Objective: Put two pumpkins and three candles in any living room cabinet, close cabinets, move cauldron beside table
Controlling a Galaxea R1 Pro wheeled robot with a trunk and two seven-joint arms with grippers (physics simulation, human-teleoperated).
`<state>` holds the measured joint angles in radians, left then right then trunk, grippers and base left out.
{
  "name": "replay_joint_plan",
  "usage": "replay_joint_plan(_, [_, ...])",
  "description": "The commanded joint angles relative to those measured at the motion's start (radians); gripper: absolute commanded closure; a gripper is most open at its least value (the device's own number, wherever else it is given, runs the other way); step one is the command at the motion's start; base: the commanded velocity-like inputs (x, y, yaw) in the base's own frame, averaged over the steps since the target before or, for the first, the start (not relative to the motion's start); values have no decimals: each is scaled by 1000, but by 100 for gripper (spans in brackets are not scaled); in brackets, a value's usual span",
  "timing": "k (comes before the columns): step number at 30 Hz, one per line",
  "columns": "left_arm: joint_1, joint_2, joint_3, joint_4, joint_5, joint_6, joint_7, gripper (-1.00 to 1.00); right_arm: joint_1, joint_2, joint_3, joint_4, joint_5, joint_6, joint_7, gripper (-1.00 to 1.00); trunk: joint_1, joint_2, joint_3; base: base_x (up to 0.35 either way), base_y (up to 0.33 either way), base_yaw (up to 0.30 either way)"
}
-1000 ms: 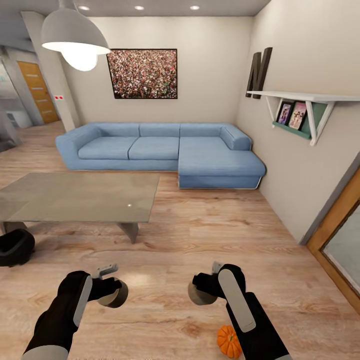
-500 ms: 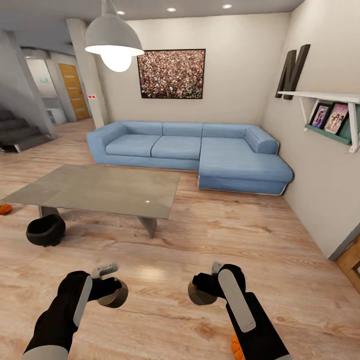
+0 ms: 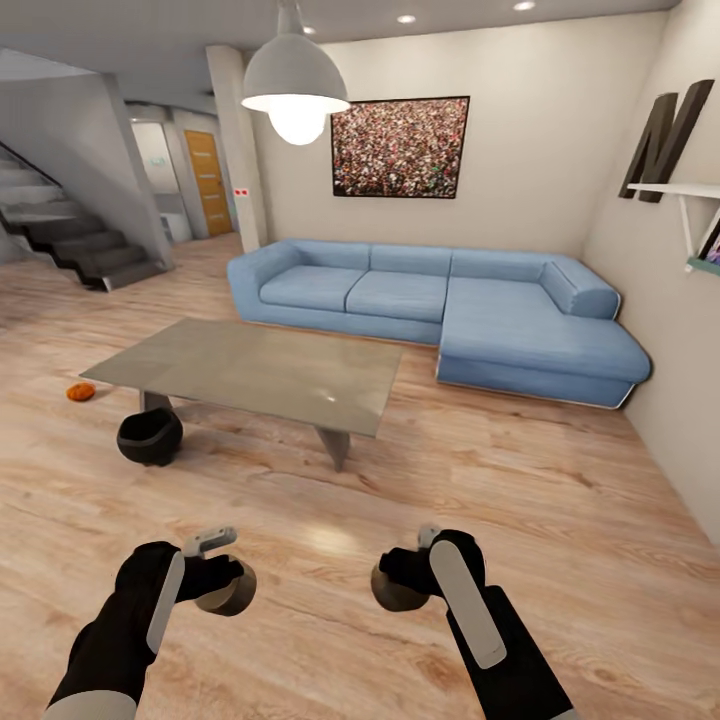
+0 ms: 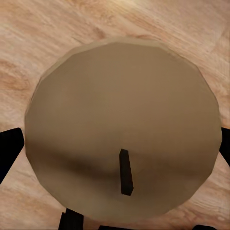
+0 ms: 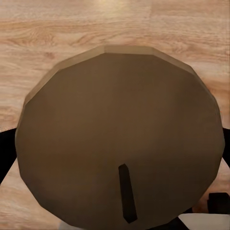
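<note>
We carry one candle in each hand: the left gripper (image 3: 222, 583) is clamped on a candle (image 4: 122, 127), the right gripper (image 3: 400, 583) on another candle (image 5: 120, 134). We judge this the transport step; next we must find the cabinet. Ahead of the left gripper sits the cauldron (image 3: 150, 437), on the wooden floor; a pumpkin (image 3: 80, 392) lies beyond. The sofa (image 3: 430, 315) stands farthest.

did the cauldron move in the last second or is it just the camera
No, just the camera. The cauldron still sits on the floor by the near left leg of the coffee table, as before; both slid rightward in the head view together.
</note>
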<state>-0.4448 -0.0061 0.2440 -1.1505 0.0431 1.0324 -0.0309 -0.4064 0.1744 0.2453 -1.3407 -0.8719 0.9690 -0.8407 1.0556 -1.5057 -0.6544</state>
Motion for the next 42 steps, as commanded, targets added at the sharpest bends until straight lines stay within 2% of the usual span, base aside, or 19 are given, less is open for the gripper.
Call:
replay_joint_plan(1, [0, 0, 0, 0, 1, 0, 0, 100, 0, 0, 0, 0, -1, -1, 0, 100, 0, 0, 0, -4, 0, 288])
replay_joint_plan(36, [0, 0, 0, 0, 1, -2, 1, 100, 0, 0, 1, 13, -1, -1, 0, 100, 0, 0, 0, 0, 0, 288])
replay_joint_plan(42, [0, 1, 1, 0, 1, -2, 2, 100, 0, 0, 2, 28, 0, 0, 1, 100, -23, 42, 19, 0, 0, 288])
